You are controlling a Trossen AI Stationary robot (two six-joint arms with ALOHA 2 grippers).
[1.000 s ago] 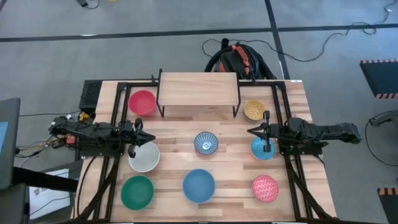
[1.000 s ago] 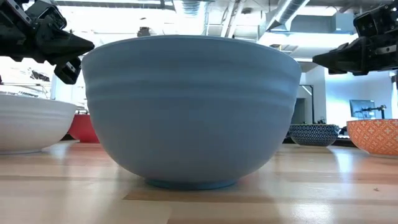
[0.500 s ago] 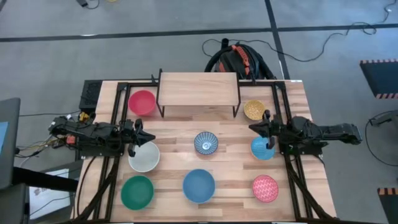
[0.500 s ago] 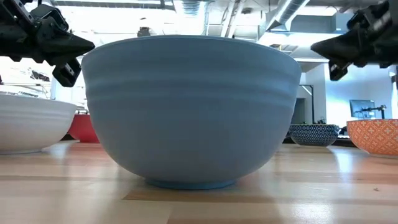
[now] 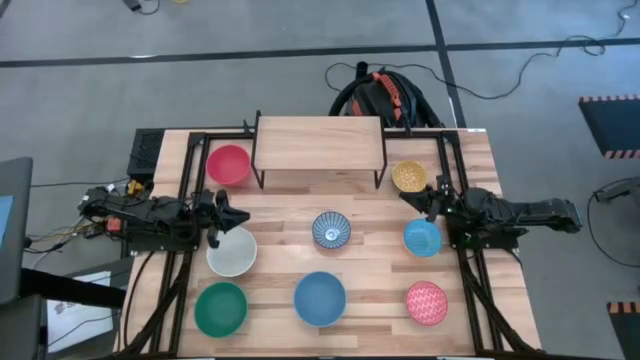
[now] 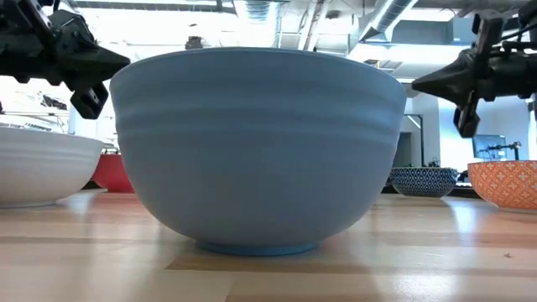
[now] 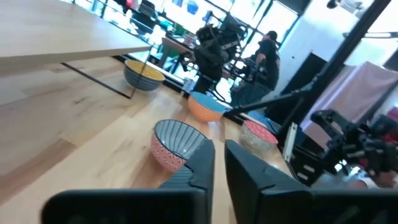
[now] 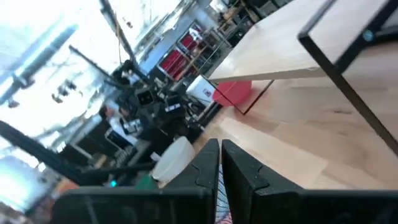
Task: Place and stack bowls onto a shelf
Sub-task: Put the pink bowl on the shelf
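Bowls lie spread over the table in the high view, none of them on the shelf (image 5: 320,144), which stands at the upper centre. The red bowl (image 5: 228,164) is left of the shelf and the yellow bowl (image 5: 408,177) right of it. The patterned blue bowl (image 5: 331,229) sits in the centre, the white bowl (image 5: 232,252) at centre left, the light blue bowl (image 5: 422,238) at centre right. In the bottom row are the green bowl (image 5: 220,308), the blue bowl (image 5: 320,298) and the pink-red patterned bowl (image 5: 427,303). The left gripper (image 5: 222,214) hangs above the white bowl's upper edge. The right gripper (image 5: 432,198) is between the yellow and light blue bowls.

In the low view, the blue bowl fills the middle; both grippers show dark in the upper corners.

In the left wrist view, the fingers (image 7: 202,163) are nearly together and hold nothing.

In the right wrist view, the fingers (image 8: 209,165) are also nearly together and empty.
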